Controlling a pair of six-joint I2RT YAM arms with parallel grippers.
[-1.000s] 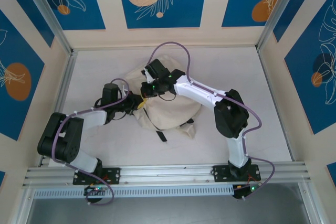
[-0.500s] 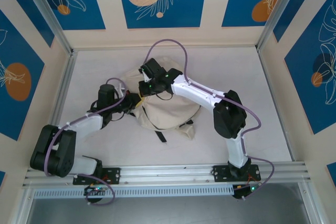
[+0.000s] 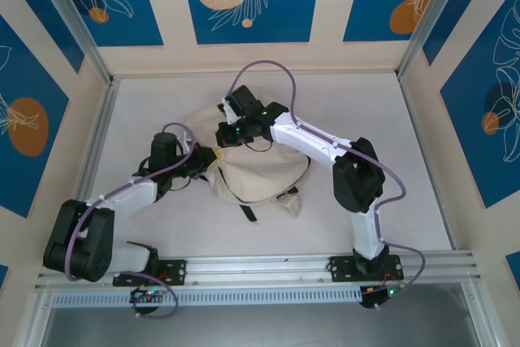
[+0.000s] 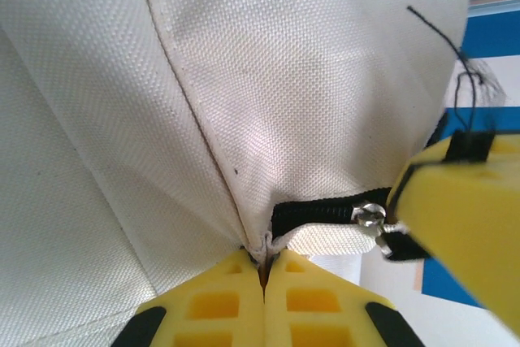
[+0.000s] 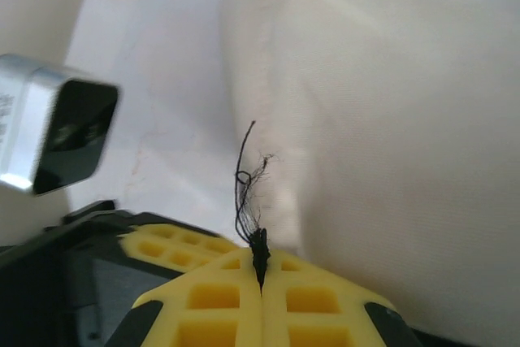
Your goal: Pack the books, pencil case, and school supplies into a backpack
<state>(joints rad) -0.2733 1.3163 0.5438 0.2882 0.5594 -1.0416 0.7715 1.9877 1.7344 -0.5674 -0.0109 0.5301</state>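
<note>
Starting at the left gripper point(image 4: 264, 259): jaws pressed together on a small pinch of cream fabric at a seam of the backpack point(image 4: 244, 79), right at the end of the black zipper tape point(image 4: 313, 212). Over to the right gripper point(image 5: 260, 264): jaws together too, nipping the frayed black pull cord point(image 5: 246, 184), with the metal slider point(image 4: 370, 215) touching its finger. The two sit just beside each other.

From above, the backpack lies slumped in the middle of the surface point(image 3: 382, 119), with the left gripper at its 9 o'clock edge and the right gripper at about 11 o'clock.

Now the risks, as I read them. That cord is thin and already fraying, so a hard tug could slip it out of the jaws or snap it. The left hold is only a small fold, and if it lets go, the whole bag drags along instead of the slider running. And with the fingers this close, a pull toward 9 o'clock could knock them together.
</note>
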